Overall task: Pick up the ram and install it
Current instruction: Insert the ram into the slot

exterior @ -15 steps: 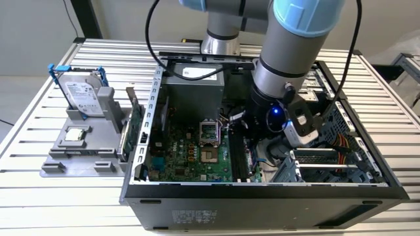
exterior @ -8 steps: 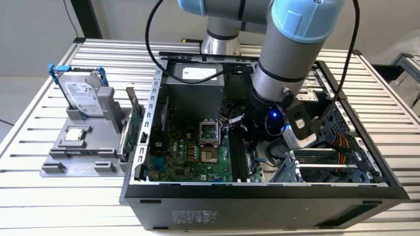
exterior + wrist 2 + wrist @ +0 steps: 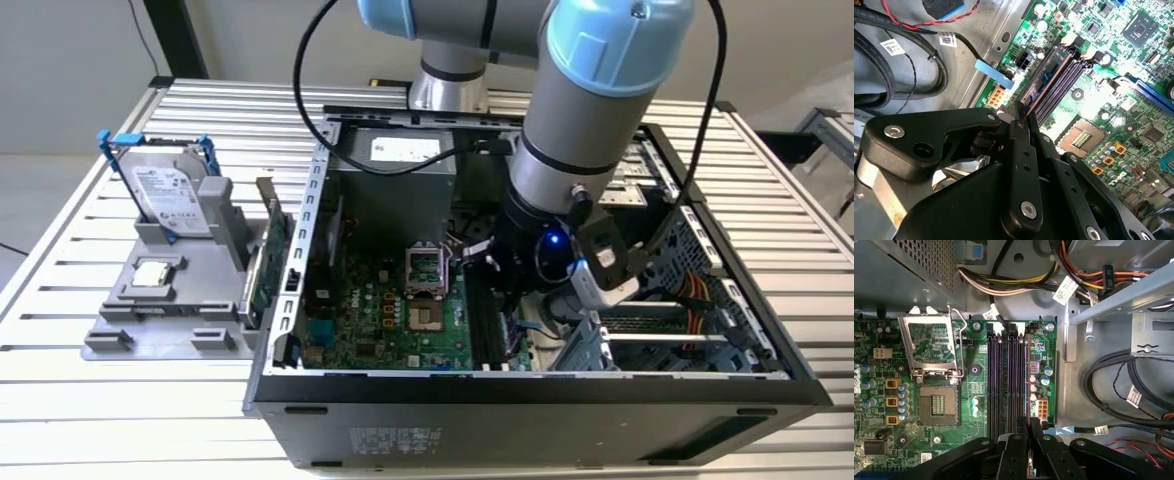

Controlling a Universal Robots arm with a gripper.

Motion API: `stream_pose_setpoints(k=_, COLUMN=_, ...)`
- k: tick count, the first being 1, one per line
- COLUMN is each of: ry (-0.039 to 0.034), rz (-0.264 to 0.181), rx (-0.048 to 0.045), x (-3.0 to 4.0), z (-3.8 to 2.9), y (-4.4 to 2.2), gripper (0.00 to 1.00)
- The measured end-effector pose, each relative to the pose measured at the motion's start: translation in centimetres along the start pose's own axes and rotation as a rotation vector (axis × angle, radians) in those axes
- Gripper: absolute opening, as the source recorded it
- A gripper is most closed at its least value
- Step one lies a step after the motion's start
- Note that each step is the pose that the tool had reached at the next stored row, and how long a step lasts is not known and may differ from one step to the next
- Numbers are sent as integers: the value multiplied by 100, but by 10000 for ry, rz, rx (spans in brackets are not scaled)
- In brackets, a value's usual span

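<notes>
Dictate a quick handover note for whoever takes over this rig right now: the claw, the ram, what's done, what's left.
Claw: shut on the middle of the ram, down inside the computer case.
Ram: standing on edge at the outermost slot position of the motherboard, beside the empty memory slots.
Done: ram picked up and brought to the slot.
Left: full seating cannot be confirmed; claw not yet released.

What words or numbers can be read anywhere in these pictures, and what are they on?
No text can be quoted with confidence.
Hard drive label: print too small to read.
Power supply sticker: blurred, unreadable.
Case sticker: blurred, unreadable.
Cable tags: small codes, too fine to read.
Motherboard: markings too small to read.
</notes>
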State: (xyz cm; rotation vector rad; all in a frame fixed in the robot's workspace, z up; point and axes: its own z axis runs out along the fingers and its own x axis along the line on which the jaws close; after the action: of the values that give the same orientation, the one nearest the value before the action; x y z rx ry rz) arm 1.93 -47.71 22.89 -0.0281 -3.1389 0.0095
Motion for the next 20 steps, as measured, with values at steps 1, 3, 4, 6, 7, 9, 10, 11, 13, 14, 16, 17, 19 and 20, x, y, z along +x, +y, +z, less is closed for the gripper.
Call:
stream_pose_setpoints(k=1, ry=0, rz=-10, rx=0, x=4, z=4, y=-1, gripper=0)
stream_pose_setpoints(k=3, ry=-1, rz=-26, rx=0, x=9, z=12, y=-1, gripper=0)
stream_pose_setpoints(k=4, ry=-1, rz=-30, rx=-1, x=10, z=18, y=-1, gripper=0)
stream_pose_setpoints(k=6, ry=-1, rz=-32, rx=-1, x=11, z=30, y=-1, gripper=0)
stream_pose_setpoints(k=7, ry=-1, rz=-32, rx=0, x=11, z=36, y=-1, gripper=0)
stream_pose_setpoints(k=9, ry=-1, rz=-34, rx=1, x=13, z=45, y=-1, gripper=0)
stream_pose_setpoints(k=10, ry=0, rz=-36, rx=2, x=15, z=47, y=-2, gripper=0)
stream_pose_setpoints(k=11, ry=0, rz=-40, rx=2, x=17, z=49, y=-2, gripper=0)
stream_pose_setpoints(k=13, ry=-1, rz=-54, rx=0, x=21, z=54, y=-1, gripper=0)
stream_pose_setpoints(k=14, ry=-1, rz=-59, rx=0, x=22, z=56, y=-1, gripper=0)
stream_pose_setpoints(k=16, ry=-1, rz=-67, rx=-2, x=23, z=65, y=-1, gripper=0)
stream_pose_setpoints(k=17, ry=-1, rz=-69, rx=0, x=25, z=69, y=-1, gripper=0)
stream_pose_setpoints(k=19, ry=-1, rz=-73, rx=-1, x=25, z=79, y=-1, gripper=0)
stream_pose_setpoints(k=20, ry=-1, rz=-73, rx=-1, x=26, z=86, y=-1, gripper=0)
